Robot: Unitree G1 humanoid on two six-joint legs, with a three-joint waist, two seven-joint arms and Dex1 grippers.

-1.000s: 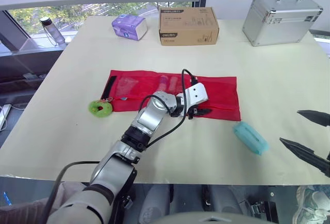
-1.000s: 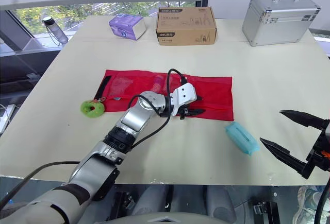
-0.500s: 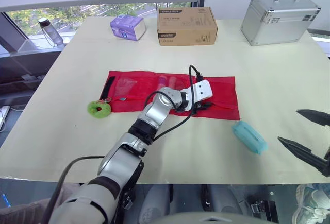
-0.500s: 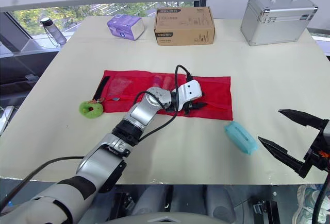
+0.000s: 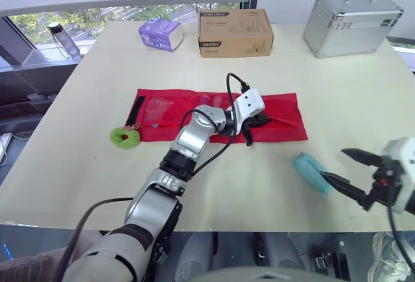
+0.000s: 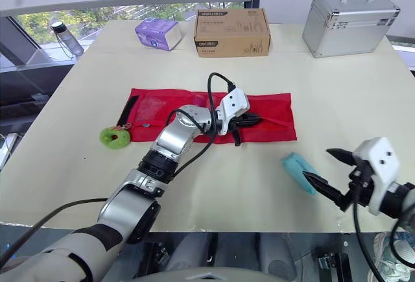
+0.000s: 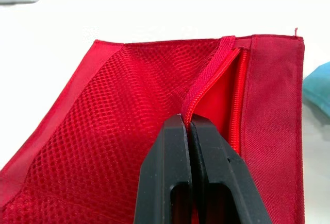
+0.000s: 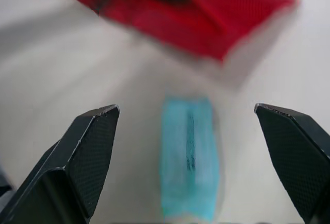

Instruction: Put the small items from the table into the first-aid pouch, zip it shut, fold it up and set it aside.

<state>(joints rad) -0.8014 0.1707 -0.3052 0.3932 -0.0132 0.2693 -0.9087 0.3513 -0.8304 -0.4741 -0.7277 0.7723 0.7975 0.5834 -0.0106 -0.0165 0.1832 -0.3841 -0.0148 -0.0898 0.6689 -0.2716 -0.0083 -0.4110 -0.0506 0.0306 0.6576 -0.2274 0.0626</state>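
Observation:
A red mesh first-aid pouch (image 5: pixel 162 110) lies unfolded across the middle of the table. Small items show through its mesh near the centre. My left gripper (image 5: pixel 260 120) is over its right half, shut on the raised red zipper edge (image 7: pixel 206 87), beside the open slit. A green round item (image 5: pixel 125 136) lies against the pouch's left end. A teal packet (image 5: pixel 312 172) lies on the table right of and nearer than the pouch. My right gripper (image 5: pixel 334 164) is open just beyond the packet's right side, its fingers (image 8: pixel 77 157) spread wide with the packet (image 8: pixel 188 157) ahead between them.
Along the far edge stand a purple box (image 5: pixel 160 34), a cardboard box (image 5: pixel 235 32) and a metal case (image 5: pixel 353 15). A water bottle (image 5: pixel 63 39) stands on the ledge past the table's left corner. Bare tabletop (image 5: pixel 246 185) lies in front of the pouch.
My right gripper has swung left, up to the teal packet. My left gripper has moved toward the far side, and closed on the pouch's zipper edge, and the pouch's right end has shifted slightly.

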